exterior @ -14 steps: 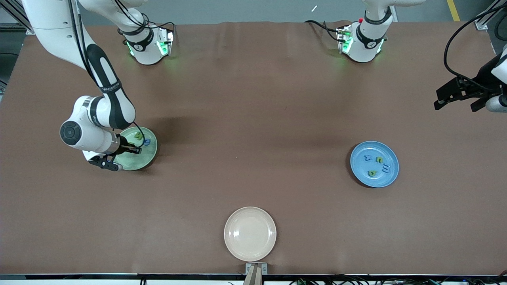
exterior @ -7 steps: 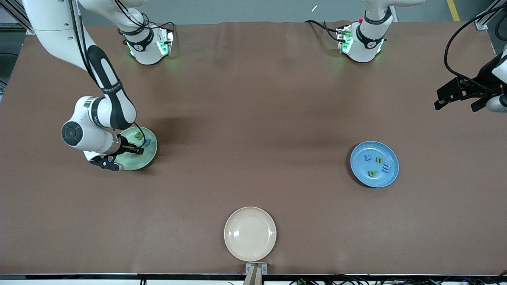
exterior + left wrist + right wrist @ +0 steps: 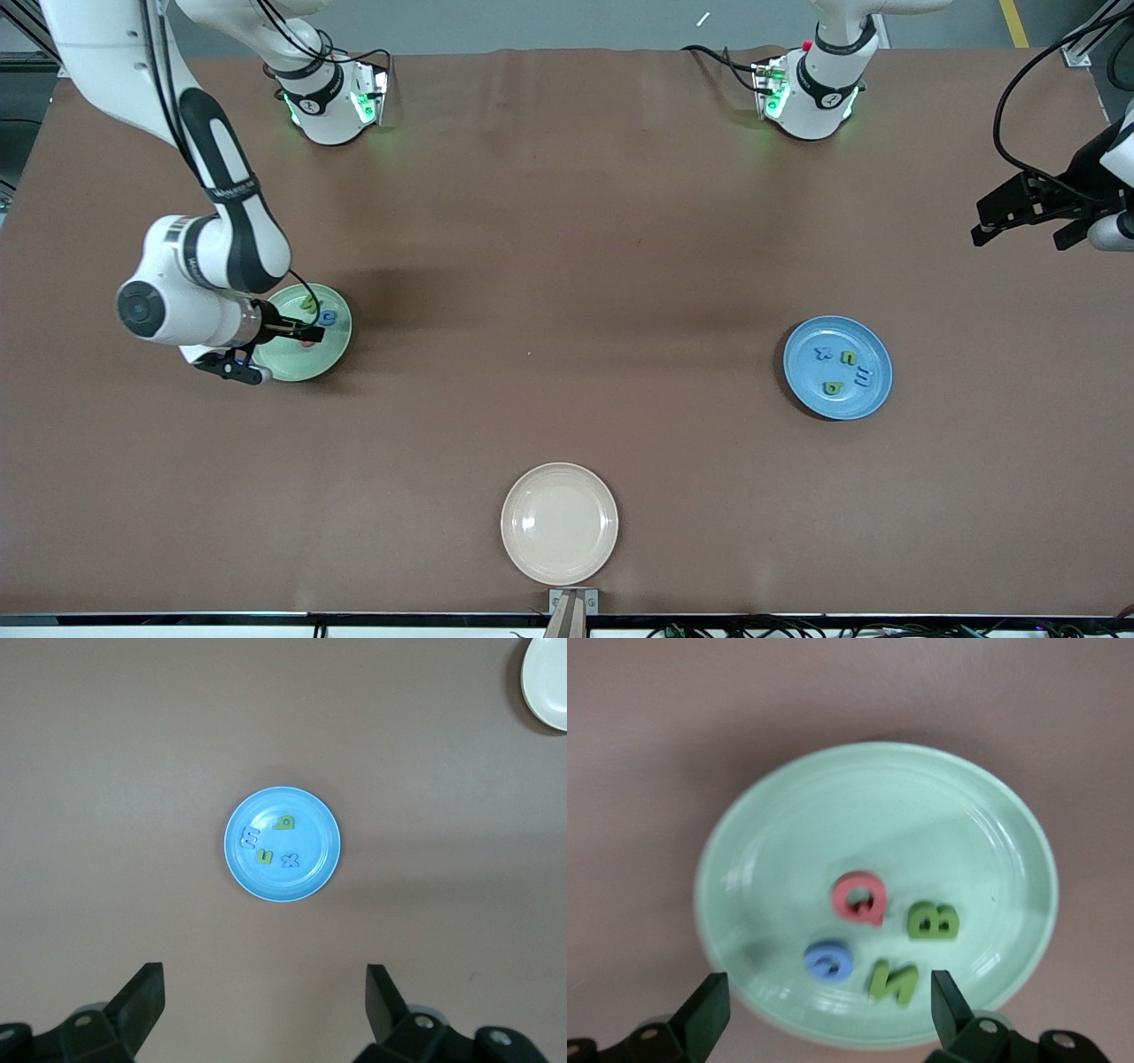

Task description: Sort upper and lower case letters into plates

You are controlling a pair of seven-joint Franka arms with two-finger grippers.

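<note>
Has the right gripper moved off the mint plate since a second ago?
No. The right gripper has only drifted slightly toward the right arm's table end; it remains over the mint plate.

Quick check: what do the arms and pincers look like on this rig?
Both arms are glossy white with black joint bands and black cables along the links; green lights glow at the bases. The right pincer and left pincer are black, with squared black fingers and small silver screws.

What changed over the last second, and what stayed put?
The right gripper, over the mint green plate, opened and let go of the pinkish-red letter, which now lies in that plate; the arm has drawn back a little. The left gripper stayed open, waiting. The blue plate and cream plate did not move.
</note>
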